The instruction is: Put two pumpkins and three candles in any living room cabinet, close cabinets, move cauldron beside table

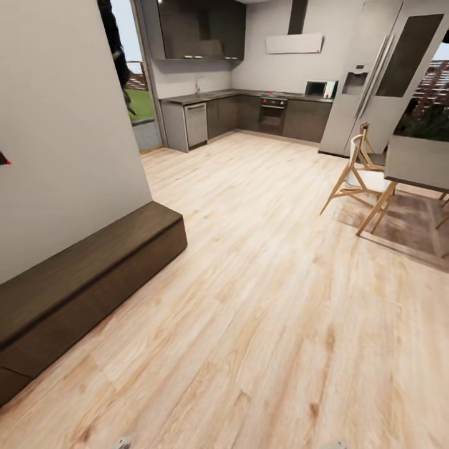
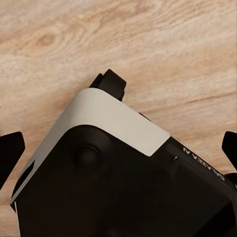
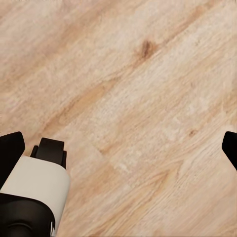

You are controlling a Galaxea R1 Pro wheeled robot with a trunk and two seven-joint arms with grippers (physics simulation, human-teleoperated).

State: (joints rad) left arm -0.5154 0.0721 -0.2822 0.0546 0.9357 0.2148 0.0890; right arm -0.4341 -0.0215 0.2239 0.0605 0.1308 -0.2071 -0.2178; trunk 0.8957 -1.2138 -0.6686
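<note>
While your left gripper (image 2: 118,148) and right gripper (image 3: 118,148) hang over bare wood floor (image 1: 268,299), both sets of fingertips sit wide apart at the frame edges, holding nothing. Beneath the left fingers lies the robot's white-and-black base (image 2: 113,163). Farther out, a long dark brown cabinet (image 1: 81,280) lines the wall to your left, drawers shut; a wooden chair (image 1: 362,181) stands right.

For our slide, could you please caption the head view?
Low dark wood cabinet, closed, along the wall; pale plank floor leading to a kitchen.
</note>
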